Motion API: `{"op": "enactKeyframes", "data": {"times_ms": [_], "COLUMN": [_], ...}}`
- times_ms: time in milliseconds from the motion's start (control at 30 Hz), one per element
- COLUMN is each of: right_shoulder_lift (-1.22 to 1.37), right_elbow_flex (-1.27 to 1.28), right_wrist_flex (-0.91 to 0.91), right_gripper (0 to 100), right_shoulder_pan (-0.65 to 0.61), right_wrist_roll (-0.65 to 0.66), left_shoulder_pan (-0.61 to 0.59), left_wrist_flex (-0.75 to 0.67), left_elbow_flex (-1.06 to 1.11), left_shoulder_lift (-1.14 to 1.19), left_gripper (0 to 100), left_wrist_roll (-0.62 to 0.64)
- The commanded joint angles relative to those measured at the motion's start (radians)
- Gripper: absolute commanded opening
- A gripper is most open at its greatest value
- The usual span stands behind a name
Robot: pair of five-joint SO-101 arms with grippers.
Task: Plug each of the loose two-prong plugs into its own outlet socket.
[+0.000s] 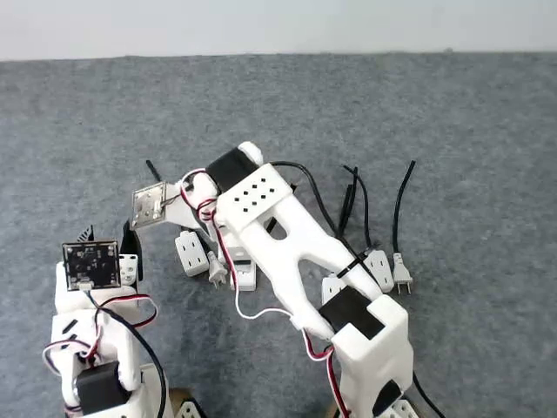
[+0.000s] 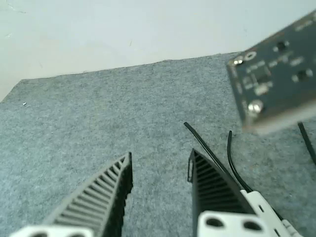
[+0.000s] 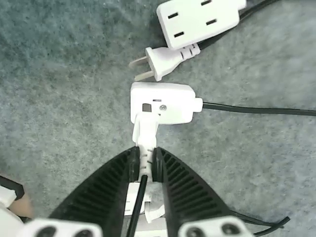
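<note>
My right gripper (image 3: 145, 157) is shut on a white two-prong plug (image 3: 145, 133) whose front is just above a white outlet socket (image 3: 165, 102) on the grey carpet. Just beyond lies a loose white plug (image 3: 159, 61) with bare prongs, beside a multi-slot outlet (image 3: 200, 19). In the high view that outlet (image 1: 191, 252) and loose plug (image 1: 216, 270) lie under the right arm (image 1: 287, 235). My left gripper (image 2: 160, 165) hovers open over bare carpet, near the left edge of the cluster (image 1: 109, 237). Another loose plug (image 1: 402, 275) lies at the right beside an outlet (image 1: 379, 266).
Black cables (image 1: 357, 205) trail toward the back of the carpet, and one (image 2: 212, 158) runs past my left gripper. The right arm's camera board (image 2: 276, 74) hangs close ahead of the left gripper. A further outlet (image 1: 332, 286) lies under the right arm.
</note>
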Motion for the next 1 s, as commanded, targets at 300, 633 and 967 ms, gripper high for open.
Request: {"op": "enactKeyframes", "data": {"times_ms": [300, 633, 967], "right_shoulder_lift": [0.156, 0.186, 0.099], "right_elbow_flex": [-0.199, -0.203, -0.169], "right_wrist_flex": [0.039, 0.045, 0.047], "right_gripper": [0.8, 0.8, 0.8], "right_shoulder_pan": [0.056, 0.048, 0.048], "right_wrist_roll": [0.078, 0.080, 0.046], "left_shoulder_pan": [-0.003, -0.003, -0.003], "left_wrist_flex": [-0.029, -0.029, -0.101], "left_elbow_flex": [-0.007, -0.005, 0.044], "left_shoulder_lift": [-0.020, -0.020, -0.020], "left_gripper": [18, 18, 18], "left_wrist_roll": [-0.008, -0.008, -0.011]}}
